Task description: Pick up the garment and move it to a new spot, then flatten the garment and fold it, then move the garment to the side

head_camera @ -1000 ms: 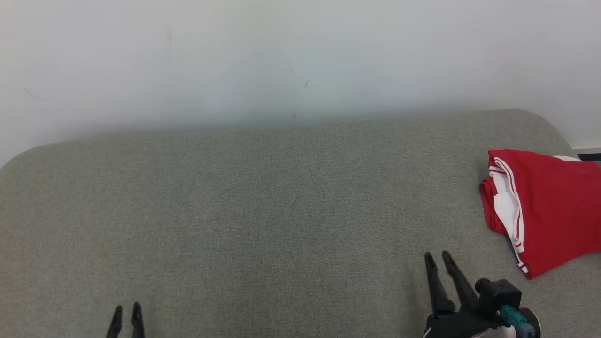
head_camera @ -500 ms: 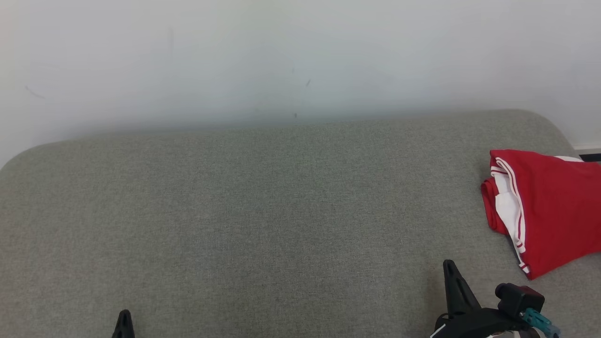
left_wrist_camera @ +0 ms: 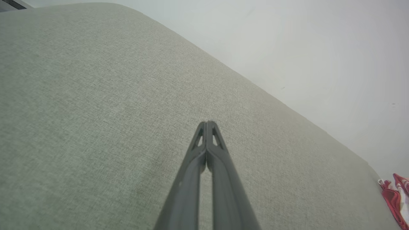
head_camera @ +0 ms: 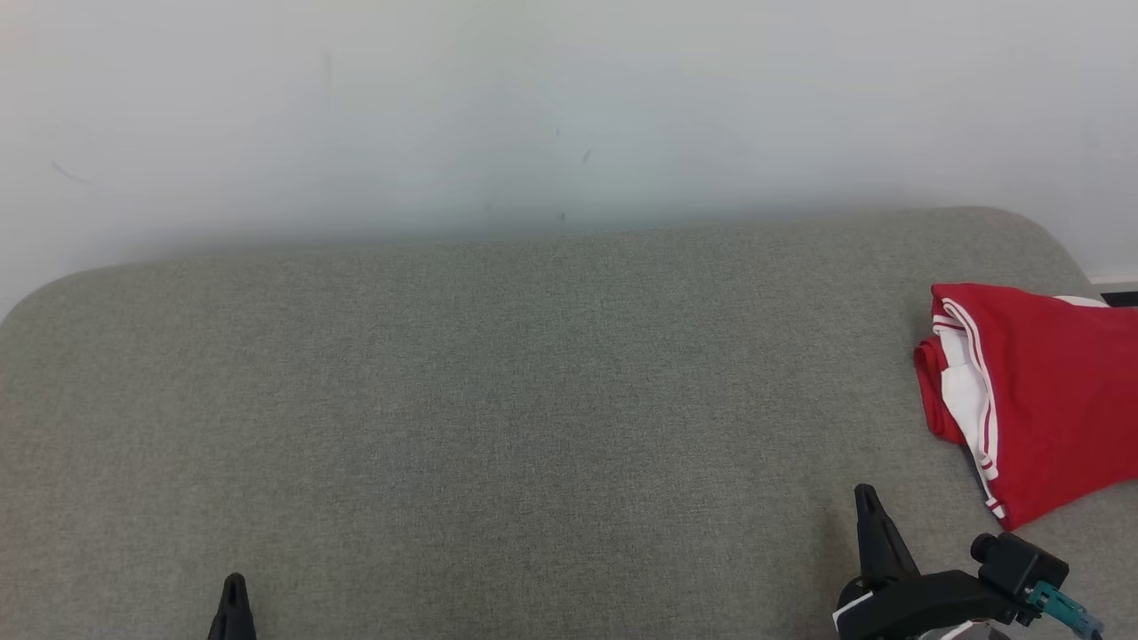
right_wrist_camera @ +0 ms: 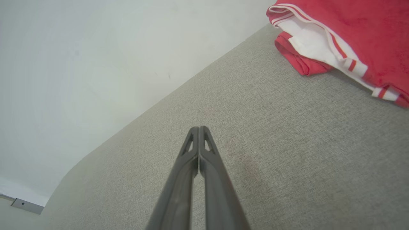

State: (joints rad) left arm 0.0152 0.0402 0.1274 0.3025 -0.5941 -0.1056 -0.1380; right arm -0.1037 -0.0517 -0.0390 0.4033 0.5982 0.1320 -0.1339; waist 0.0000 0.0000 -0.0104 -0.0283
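Observation:
The garment (head_camera: 1040, 391) is red with white striped trim, folded into a compact stack at the far right of the grey surface; the right wrist view has it (right_wrist_camera: 338, 35) at the upper right, and a corner of it (left_wrist_camera: 396, 199) peeks in at the left wrist view's lower right. My right gripper (head_camera: 867, 498) sits shut near the front edge, left of the garment and apart from it, tips pressed together (right_wrist_camera: 198, 128) with nothing held. At the lower left my left gripper (head_camera: 234, 582) is shut and empty, fingertips meeting (left_wrist_camera: 207, 122).
The grey fabric surface (head_camera: 498, 400) spreads wide with rounded far corners. A pale wall (head_camera: 533, 107) rises behind its far edge. The garment reaches the surface's right edge.
Both grippers went from open to shut. The right gripper drifted right and slightly lower; the left stayed at about the same place. The garment has stayed put.

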